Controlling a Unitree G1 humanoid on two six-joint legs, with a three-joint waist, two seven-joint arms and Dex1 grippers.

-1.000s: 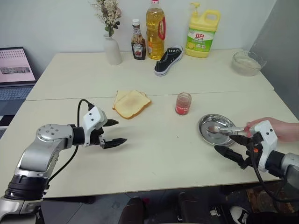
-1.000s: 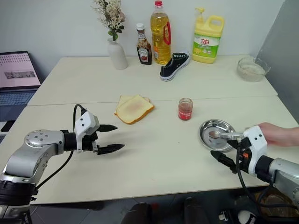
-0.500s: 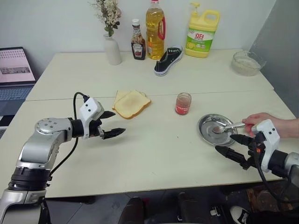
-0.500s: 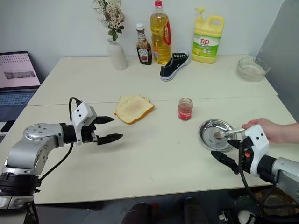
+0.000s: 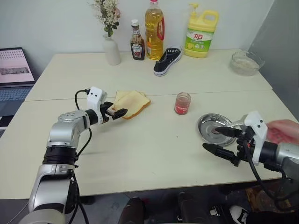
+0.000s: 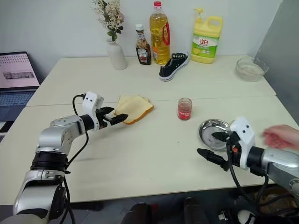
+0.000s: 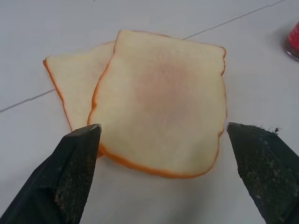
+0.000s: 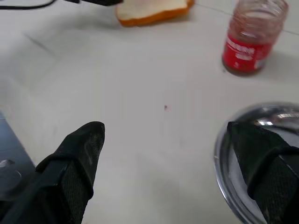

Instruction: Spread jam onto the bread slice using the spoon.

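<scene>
The toasted bread slice (image 5: 133, 103) lies mid-table on top of a paler slice (image 7: 70, 77). My left gripper (image 5: 115, 113) is open just short of the bread's near corner, its fingers (image 7: 70, 172) on either side of that corner and apart from it. The jar of red jam (image 5: 182, 103) stands to the right of the bread. The spoon (image 5: 236, 123) rests in the round steel dish (image 6: 206, 127), handle toward the right. My right gripper (image 5: 219, 141) is open at the dish's near edge, one finger over the rim.
A person's hand (image 5: 283, 131) hovers at the right table edge. At the back stand a vase (image 5: 112, 49), a ketchup bottle (image 5: 137, 46), an oil bottle (image 5: 155, 29), a shoe (image 5: 167, 59), a detergent jug (image 5: 201, 31) and a glass bowl (image 5: 245, 62).
My left gripper has reached forward up to the bread. My right gripper has shifted left and up to the dish. The person's hand has let go of the spoon and drawn back right.
</scene>
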